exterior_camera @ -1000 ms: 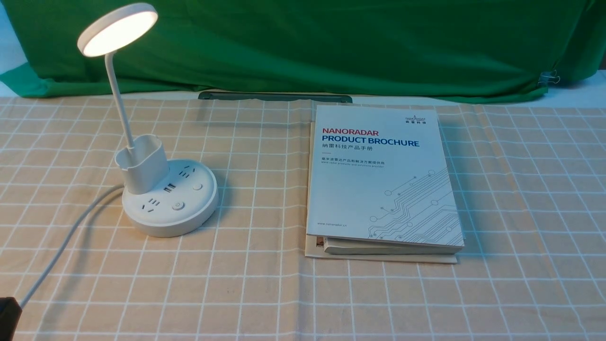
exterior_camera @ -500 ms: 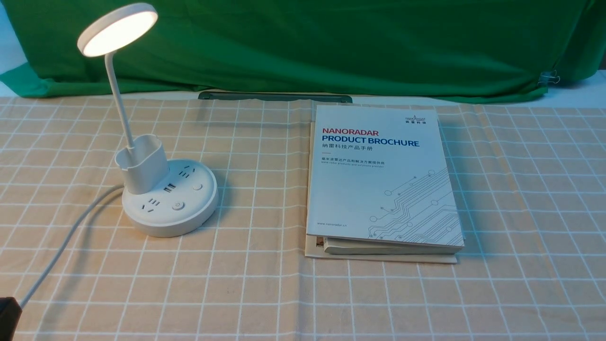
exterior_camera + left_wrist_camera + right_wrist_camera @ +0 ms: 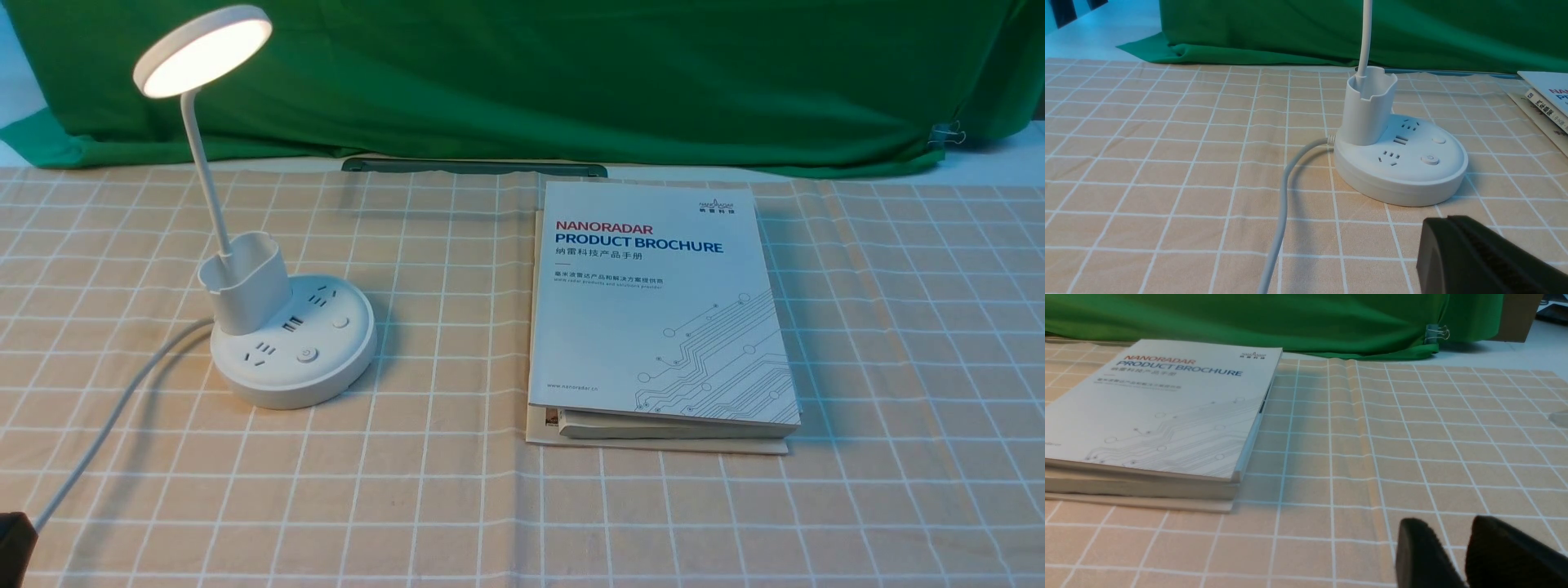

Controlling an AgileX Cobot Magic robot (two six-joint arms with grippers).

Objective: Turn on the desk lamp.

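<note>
Desk lamp [image 3: 286, 359], lit, standing apart from the left gripper [image 3: 1447, 222]

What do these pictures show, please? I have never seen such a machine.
This is a robot with two arms. The front view looks forward from between the arms; each wrist view comes from a camera on one arm. On the checked tablecloth stands a white desk lamp, lit, at the robot's left. To its right lies a NANORADAR product brochure on top of other printed matter. The left tool looks shut, the right tool slightly open. Neither holds anything.
</note>
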